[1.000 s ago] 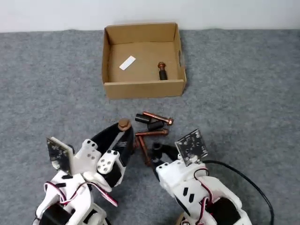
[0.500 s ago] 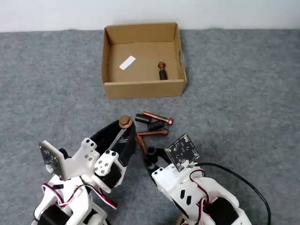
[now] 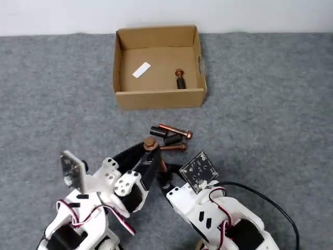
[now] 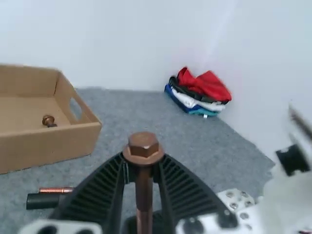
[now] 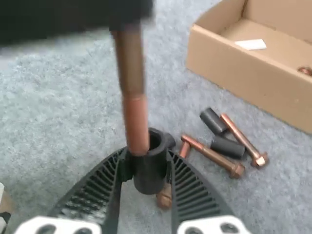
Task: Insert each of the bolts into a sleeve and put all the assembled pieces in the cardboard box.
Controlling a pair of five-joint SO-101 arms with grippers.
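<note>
My left gripper (image 4: 143, 163) is shut on a copper bolt (image 4: 143, 149), held head up. My right gripper (image 5: 147, 163) is shut on a black sleeve (image 5: 155, 171) with its mouth upward. The bolt's shank (image 5: 131, 87) comes down from above and its tip touches the sleeve's mouth. In the high view the left gripper (image 3: 150, 151) and right gripper (image 3: 165, 179) meet at the front centre. Two loose bolts (image 3: 175, 130) (image 3: 171, 147) and two loose sleeves (image 3: 157, 131) (image 3: 173, 139) lie just beyond them. The cardboard box (image 3: 158, 98) holds one assembled piece (image 3: 180, 78).
A white label (image 3: 141, 70) lies on the box floor. A third bolt (image 5: 163, 197) lies on the grey carpet under the right gripper. A pile of folded clothes (image 4: 200, 92) sits against the far wall. Open carpet lies to both sides of the box.
The left arm has carried the bolt to the right, over the sleeve. The right gripper has shifted a little to the left with the sleeve.
</note>
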